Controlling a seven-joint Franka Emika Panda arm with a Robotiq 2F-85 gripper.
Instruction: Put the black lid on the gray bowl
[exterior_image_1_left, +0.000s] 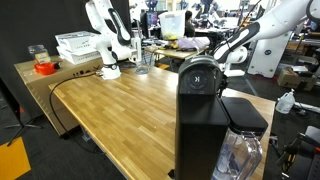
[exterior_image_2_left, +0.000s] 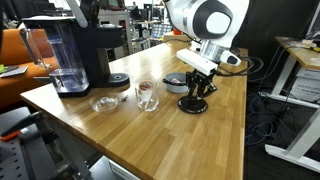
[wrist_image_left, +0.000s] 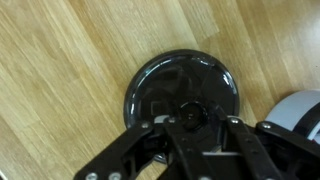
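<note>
The black lid is seen lying flat on the wooden tabletop, directly beneath the gripper. Its central knob is placed between the two fingers, which are held closed on either side of it, so the gripper is taken to be holding the knob. The lid is not on the gray bowl, which is found just beside the gripper, apart from the lid, at the edge of the wrist view. In an exterior view the bowl is shown just behind the gripper. Farther from the gripper, a clear glass is set upright, and beyond it a small clear dish. Well away from the gripper, a black coffee machine is placed at the tabletop's far end.
</note>
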